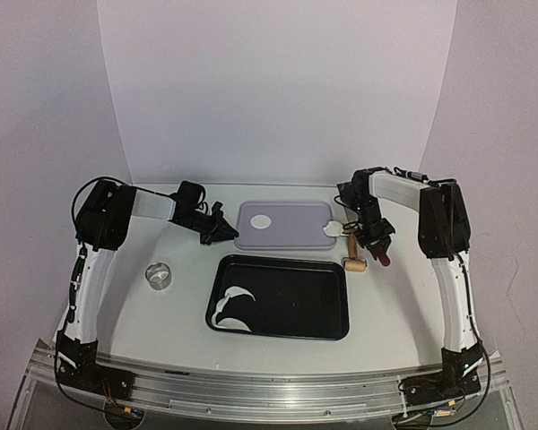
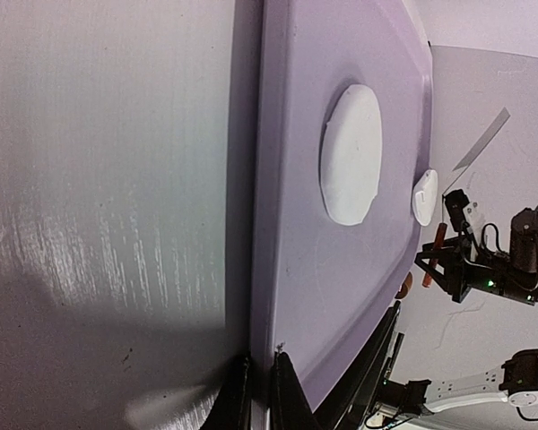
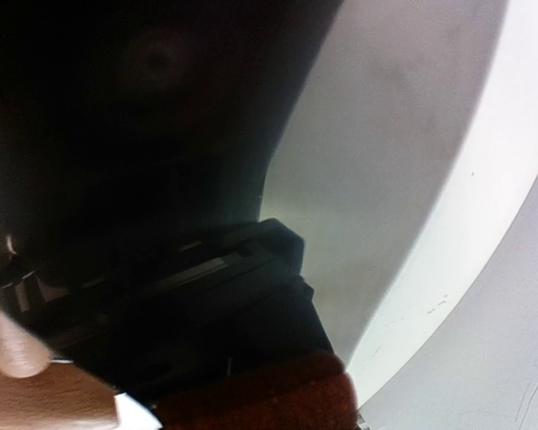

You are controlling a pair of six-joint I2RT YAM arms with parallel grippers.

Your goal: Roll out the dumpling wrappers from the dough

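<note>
The small thin round white dumpling wrapper (image 1: pixel 262 220) lies flat on the left half of the flat rectangular lavender tray (image 1: pixel 296 231), apart from every rim. A smaller roundish white lump of dough (image 1: pixel 330 231) sits at the right end of the same tray, at the rim or touching it. The long axis of the lavender tray (image 2: pixel 341 296) runs from left to right. So the dumpling wrapper (image 2: pixel 351 154) and, beyond it, the lump of dough (image 2: pixel 425 197) lie along one line between the two grippers.

The left gripper (image 1: pixel 226 229) is at the left short edge of the tray. In its own wrist view the left gripper (image 2: pixel 260 390) has both fingers clenched, with the thin rim pinched between them. The right gripper (image 1: pixel 374 240) hangs just beside the right end of the tray and grasps a spatula with a reddish handle. Its wrist view shows the reddish handle at the dark fingers, but I cannot tell the exact direction of its axis.

The lump lies just to the left of the right gripper and well apart from the left one, so the right arm is the nearer. I judge that the next rolling belongs to it, while the left arm steadies the tray.

In front, a rectangular black tray (image 1: pixel 296 300) holds curved white dough strips (image 1: pixel 231 306). A small metal ring (image 1: pixel 160 275) stands on the white table (image 1: pixel 394 305), at the left.
</note>
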